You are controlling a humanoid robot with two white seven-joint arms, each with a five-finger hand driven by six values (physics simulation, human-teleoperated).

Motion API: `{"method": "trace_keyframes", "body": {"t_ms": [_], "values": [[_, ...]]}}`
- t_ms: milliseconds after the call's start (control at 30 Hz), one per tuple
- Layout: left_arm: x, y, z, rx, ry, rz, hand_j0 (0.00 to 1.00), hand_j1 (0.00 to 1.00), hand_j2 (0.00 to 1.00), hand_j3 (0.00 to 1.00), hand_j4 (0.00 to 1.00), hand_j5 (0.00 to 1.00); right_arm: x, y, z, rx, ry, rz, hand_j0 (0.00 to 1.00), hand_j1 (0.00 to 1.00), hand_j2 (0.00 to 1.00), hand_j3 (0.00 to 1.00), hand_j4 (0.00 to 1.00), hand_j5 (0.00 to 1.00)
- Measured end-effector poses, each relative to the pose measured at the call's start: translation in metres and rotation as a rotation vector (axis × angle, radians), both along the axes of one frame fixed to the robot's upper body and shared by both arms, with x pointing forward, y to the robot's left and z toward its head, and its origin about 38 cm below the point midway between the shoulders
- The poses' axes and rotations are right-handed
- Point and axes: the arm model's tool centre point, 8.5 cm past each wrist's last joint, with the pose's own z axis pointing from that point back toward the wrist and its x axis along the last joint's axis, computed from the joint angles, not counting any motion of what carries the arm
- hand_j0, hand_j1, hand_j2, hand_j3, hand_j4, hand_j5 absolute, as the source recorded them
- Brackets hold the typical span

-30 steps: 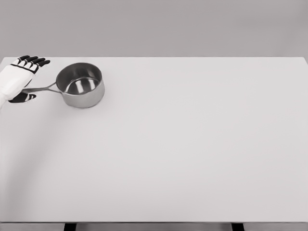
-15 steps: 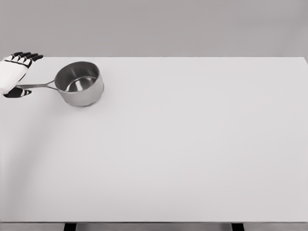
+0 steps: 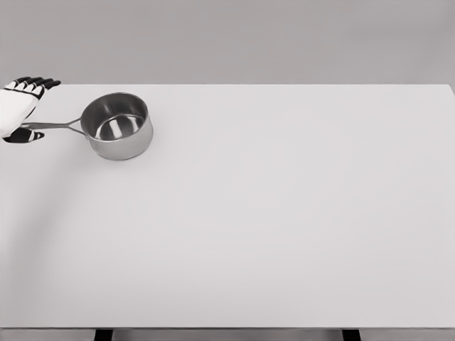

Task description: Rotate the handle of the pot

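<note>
Wide white table [image 3: 270,227] with dark legs at the near edge, carrying only a steel pot [image 3: 117,126] at its far left corner.

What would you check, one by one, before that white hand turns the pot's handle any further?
1. Left robot hand at the handle end: ok.
2. Fingers actually closed on the handle: cannot tell.
3. Pot upright on the table: ok.
4. Pot empty: ok, bare metal inside.
5. Bare table beside the pot for the swing: ok.
6. Right arm out of the way: ok, not in view.
</note>
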Motion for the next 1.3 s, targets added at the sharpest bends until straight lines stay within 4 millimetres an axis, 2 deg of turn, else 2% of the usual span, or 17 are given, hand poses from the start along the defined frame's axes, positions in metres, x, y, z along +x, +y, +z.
{"method": "trace_keyframes", "body": {"t_ms": [233,367,467,667,1300], "values": [[0.007,0.0,0.006,0.005,-0.008,0.004,1.0,1.0,1.0,1.0,1.0,1.0,0.0,0.0,0.0,0.0,0.0,0.0,1.0,1.0,1.0,1.0,1.0,1.0],[0.007,-0.002,0.001,0.003,0.005,0.005,1.0,1.0,1.0,1.0,1.0,1.0,0.0,0.0,0.0,0.0,0.0,0.0,1.0,1.0,1.0,1.0,1.0,1.0],[0.013,-0.005,0.007,0.01,-0.007,-0.001,1.0,1.0,1.0,1.0,1.0,1.0,0.0,0.0,0.0,0.0,0.0,0.0,1.0,1.0,1.0,1.0,1.0,1.0],[0.018,-0.011,0.007,0.021,-0.001,-0.011,1.0,1.0,1.0,1.0,1.0,1.0,0.0,0.0,0.0,0.0,0.0,0.0,1.0,1.0,1.0,1.0,1.0,1.0],[0.018,-0.012,0.001,0.026,0.021,-0.013,1.0,1.0,1.0,1.0,1.0,1.0,0.0,0.0,0.0,0.0,0.0,0.0,1.0,1.0,1.0,1.0,1.0,1.0]]}}
